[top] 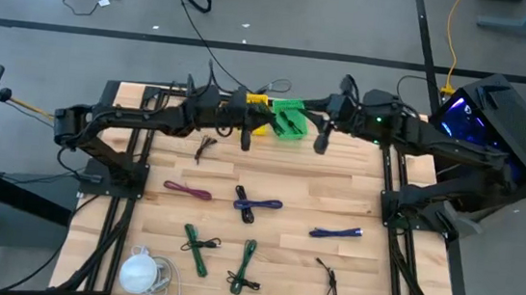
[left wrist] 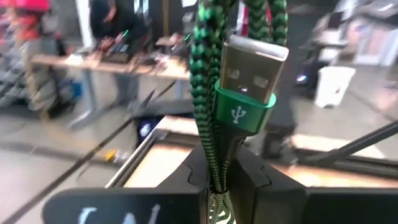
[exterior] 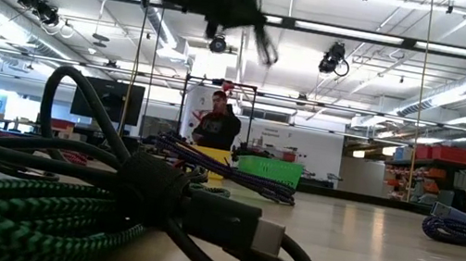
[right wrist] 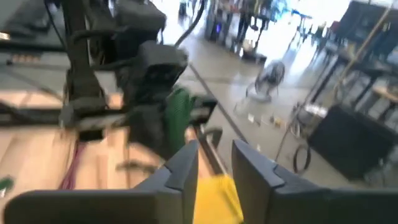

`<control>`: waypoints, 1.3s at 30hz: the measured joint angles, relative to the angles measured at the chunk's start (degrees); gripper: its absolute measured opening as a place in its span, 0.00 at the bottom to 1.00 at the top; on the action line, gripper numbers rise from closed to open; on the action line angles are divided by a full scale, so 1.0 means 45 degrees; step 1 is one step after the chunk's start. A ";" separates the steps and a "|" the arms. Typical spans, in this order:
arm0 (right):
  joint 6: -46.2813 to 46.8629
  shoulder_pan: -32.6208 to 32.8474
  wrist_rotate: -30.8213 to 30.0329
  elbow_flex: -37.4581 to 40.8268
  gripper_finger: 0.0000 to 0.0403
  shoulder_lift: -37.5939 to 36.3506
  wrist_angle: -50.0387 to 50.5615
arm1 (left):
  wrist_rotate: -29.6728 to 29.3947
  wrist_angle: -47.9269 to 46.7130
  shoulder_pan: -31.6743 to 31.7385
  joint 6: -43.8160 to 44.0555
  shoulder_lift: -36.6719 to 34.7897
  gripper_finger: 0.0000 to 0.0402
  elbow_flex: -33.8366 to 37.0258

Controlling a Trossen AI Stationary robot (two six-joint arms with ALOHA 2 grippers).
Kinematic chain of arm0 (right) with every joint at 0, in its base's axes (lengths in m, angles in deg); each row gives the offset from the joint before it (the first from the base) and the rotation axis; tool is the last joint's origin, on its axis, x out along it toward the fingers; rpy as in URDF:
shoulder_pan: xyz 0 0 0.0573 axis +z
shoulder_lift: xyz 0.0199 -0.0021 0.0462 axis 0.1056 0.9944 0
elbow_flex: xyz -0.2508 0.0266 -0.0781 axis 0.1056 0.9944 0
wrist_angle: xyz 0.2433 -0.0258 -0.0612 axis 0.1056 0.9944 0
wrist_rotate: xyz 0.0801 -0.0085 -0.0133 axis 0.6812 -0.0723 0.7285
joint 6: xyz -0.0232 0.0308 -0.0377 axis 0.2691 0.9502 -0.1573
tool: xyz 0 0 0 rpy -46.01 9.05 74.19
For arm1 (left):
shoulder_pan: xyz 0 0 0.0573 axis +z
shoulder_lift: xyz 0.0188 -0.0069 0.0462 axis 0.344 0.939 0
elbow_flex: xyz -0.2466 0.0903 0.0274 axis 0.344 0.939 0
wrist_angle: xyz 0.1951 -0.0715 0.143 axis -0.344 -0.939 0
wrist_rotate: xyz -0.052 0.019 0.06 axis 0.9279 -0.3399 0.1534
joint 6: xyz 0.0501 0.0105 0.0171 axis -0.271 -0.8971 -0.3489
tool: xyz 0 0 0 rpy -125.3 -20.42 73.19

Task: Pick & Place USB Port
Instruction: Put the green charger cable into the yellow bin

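Observation:
A green braided USB cable [left wrist: 208,74] with a silver plug [left wrist: 252,65] and a green collar is in my left gripper [left wrist: 221,186], which is shut on it. That gripper [top: 246,125] is raised over the table's far middle, beside a green basket [top: 292,121] and a yellow bin [top: 261,102]. My right gripper [right wrist: 214,165] is open with nothing between its fingers. It hangs just right of the basket [top: 323,132] and faces the left arm [right wrist: 143,74]. My left gripper pinches the green cable's braided strands [left wrist: 216,177] between its two fingers, just behind the plug's collar [left wrist: 244,115]. The plug sticks out past the fingertips, and the looped strands run on beside it. The cable is lifted clear of the table.
Several bundled cables lie on the wooden table: maroon [top: 188,191], purple [top: 255,205], blue [top: 336,233], two green [top: 197,245] [top: 246,267], black [top: 330,278] and another black [top: 205,147]. A white object [top: 140,271] sits at the near left. A person [exterior: 215,123] stands in the room beyond.

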 joint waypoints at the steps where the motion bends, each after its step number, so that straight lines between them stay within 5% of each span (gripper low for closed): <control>1: 0.0131 0.0000 -0.0095 0.0000 0.27 -0.0065 0.0466 | -0.0219 -0.0527 0.0279 0.0003 -0.0005 0.07 -0.0003; 8: 0.1080 0.0104 -0.0101 0.0007 0.32 0.0044 0.2552 | -0.0836 -0.3329 0.2391 0.0588 0.0086 0.07 0.0000; 15: 0.0886 0.0136 -0.0091 0.0019 0.29 0.0526 0.2395 | -0.0825 -0.5563 0.3368 0.0715 0.0203 0.07 0.0015; 39: 0.0111 0.0094 0.0007 0.1731 0.25 0.0821 -0.0435 | 0.0811 -0.4038 0.4734 0.2136 0.5352 0.07 -0.1492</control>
